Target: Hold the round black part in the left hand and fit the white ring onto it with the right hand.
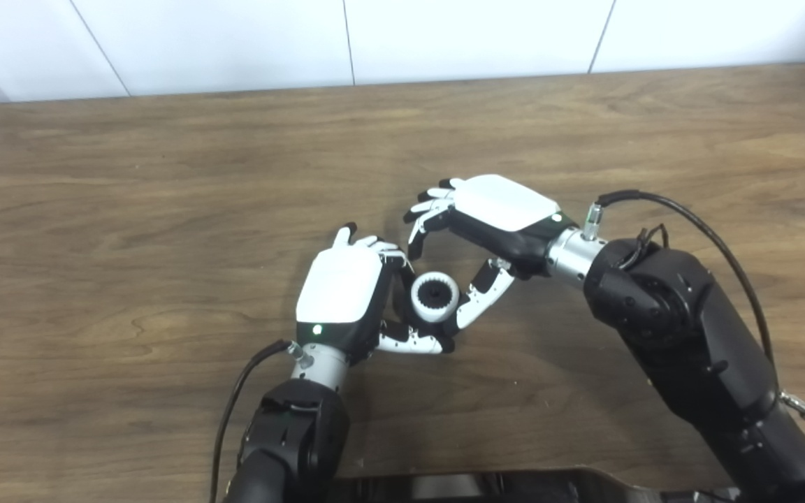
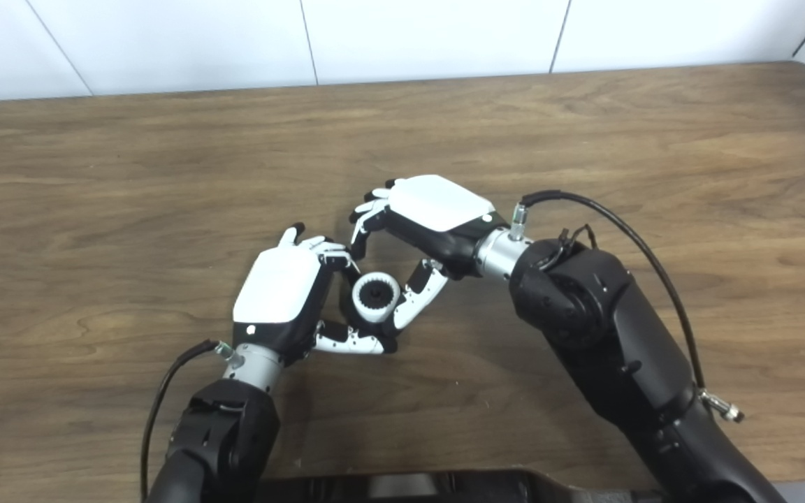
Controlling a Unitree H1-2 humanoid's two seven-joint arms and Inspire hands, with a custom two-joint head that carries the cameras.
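Note:
The white ring (image 1: 434, 295) sits around the round black part (image 1: 435, 294), whose toothed black centre shows inside it. My left hand (image 1: 343, 293) is shut on this pair just above the table, its fingers (image 1: 392, 255) above it and its thumb (image 1: 413, 342) below. My right hand (image 1: 493, 216) is to the upper right with its fingers curled. Its thumb (image 1: 479, 297) reaches down along the ring's right side, touching or almost touching it. Its fingers (image 1: 425, 213) curl above the ring and stay apart from it.
The brown wooden table (image 1: 165, 209) stretches around both hands, with a white wall (image 1: 444, 35) behind its far edge. A black cable (image 1: 696, 223) loops over my right wrist. A dark part of the robot's body (image 1: 479, 485) shows at the bottom edge.

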